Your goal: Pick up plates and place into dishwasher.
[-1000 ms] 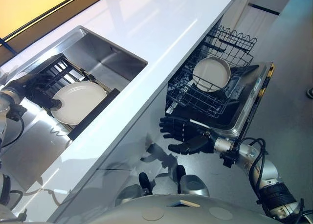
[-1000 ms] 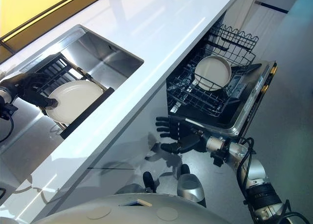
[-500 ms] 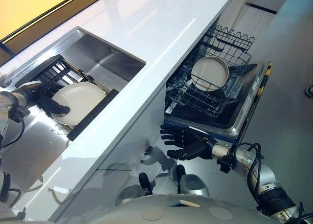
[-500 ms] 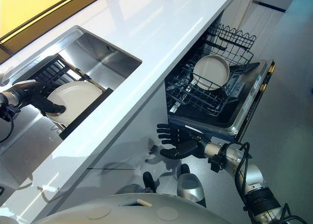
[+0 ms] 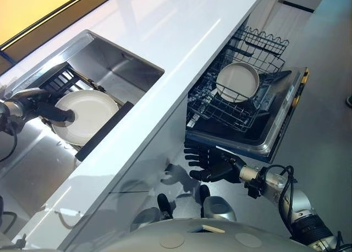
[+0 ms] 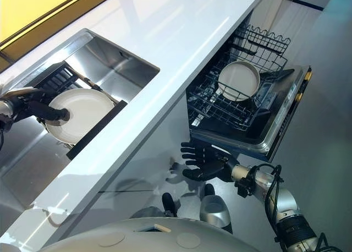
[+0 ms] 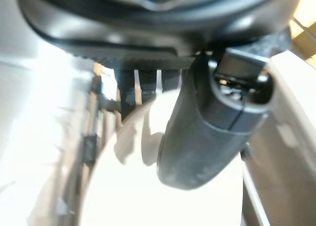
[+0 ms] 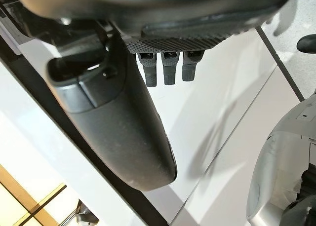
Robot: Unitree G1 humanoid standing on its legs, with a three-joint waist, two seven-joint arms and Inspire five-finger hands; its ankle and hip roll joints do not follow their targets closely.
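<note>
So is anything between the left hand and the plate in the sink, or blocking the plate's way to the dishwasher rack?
Nothing separates them: the left hand is already closing on the white plate at its rim, over the black sink rack. Toward the dishwasher rack, the white counter lies between, and another plate already sits there. The right hand is open below it.

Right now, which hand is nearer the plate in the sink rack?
Left. The left hand is closing on the edge of the plate in the sink rack. The right hand hangs open below the dishwasher door, far from it.
</note>
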